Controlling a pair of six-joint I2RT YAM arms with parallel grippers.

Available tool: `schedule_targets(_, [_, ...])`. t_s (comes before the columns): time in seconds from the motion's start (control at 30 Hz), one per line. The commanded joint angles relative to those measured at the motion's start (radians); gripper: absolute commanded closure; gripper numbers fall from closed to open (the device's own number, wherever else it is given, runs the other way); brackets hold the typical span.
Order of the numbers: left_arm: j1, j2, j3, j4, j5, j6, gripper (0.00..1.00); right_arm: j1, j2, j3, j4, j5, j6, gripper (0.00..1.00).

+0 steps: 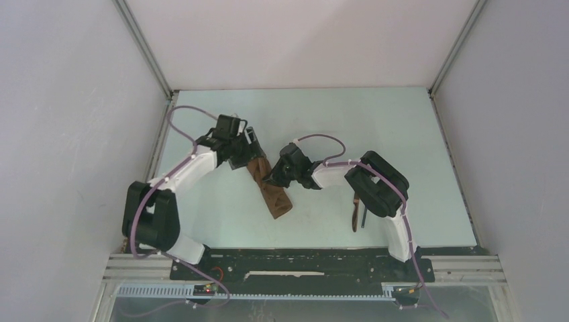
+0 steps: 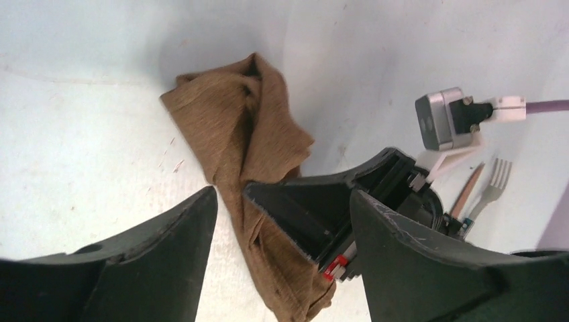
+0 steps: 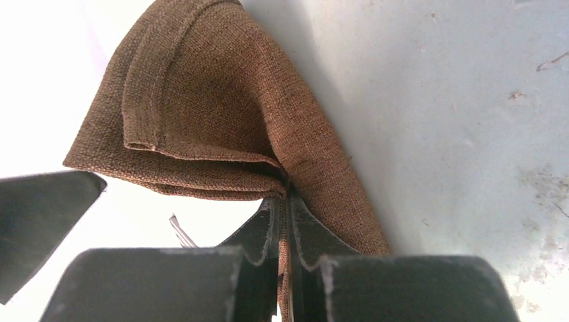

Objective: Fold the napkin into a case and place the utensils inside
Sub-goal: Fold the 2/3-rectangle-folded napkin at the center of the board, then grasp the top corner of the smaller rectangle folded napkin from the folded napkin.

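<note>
**Pale table (image 1: 402, 134), one napkin (image 1: 270, 189) mid-fold**

Plain white walls (image 1: 67, 100) box in the table, and everything sits on it. The brown napkin lies near the middle, gathered into a narrow, rumpled strip that runs from far-left to near-right. The right gripper (image 3: 285, 204) is clamped on a folded edge of it. The cloth is pinched flat between its fingers and rises into a small tent in the wrist view. The left gripper (image 2: 283, 194) hangs spread wide over the far end of the strip and grips nothing. The cloth and the right gripper's fingers show between its own.

The step in hand looks like the folding. The strip is roughly narrow enough, but its layers are loose and uneven, so I judge the task less than half done. The next move likely calls for laying the pinched edge down flat without dragging the whole strip. The left gripper would pin or take the far end, so that a mouth is left open for the cutlery.

Two utensils (image 1: 356, 213), a wooden-handled knife (image 2: 471, 190) and a fork (image 2: 494, 182), lie side by side on the table to the right. They are well apart from the napkin and partly under the right arm (image 1: 376, 181).

Count: one napkin, two utensils, two grippers, one of them grasping.
</note>
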Motion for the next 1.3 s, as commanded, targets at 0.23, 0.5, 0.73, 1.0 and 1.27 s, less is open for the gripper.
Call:
schedule_targets(0.23, [-0.091,0.286,0.319,-0.263,-0.122,0.098,0.23,0.019,-0.005,-0.032,-0.013,0.048,-0.053,0.92])
schedule_targets(0.5, [-0.087,0.368,0.427,-0.308,-0.122,0.170,0.37,0.023,-0.009,-0.032,-0.004,0.053,-0.099,0.85])
schedule_targets(0.73, [-0.087,0.435,0.474,-0.334,-0.085,0.199,0.38,0.026,-0.023,-0.033,-0.009,0.079,-0.128,0.85])
schedule_targets(1.0, [-0.060,0.430,0.481,-0.353,-0.101,0.213,0.75,0.035,-0.049,-0.032,-0.018,0.100,-0.204,0.80])
schedule_targets(1.27, [-0.025,0.403,0.457,-0.350,-0.073,0.228,0.90,0.046,-0.163,-0.033,0.003,0.080,-0.605,0.40])
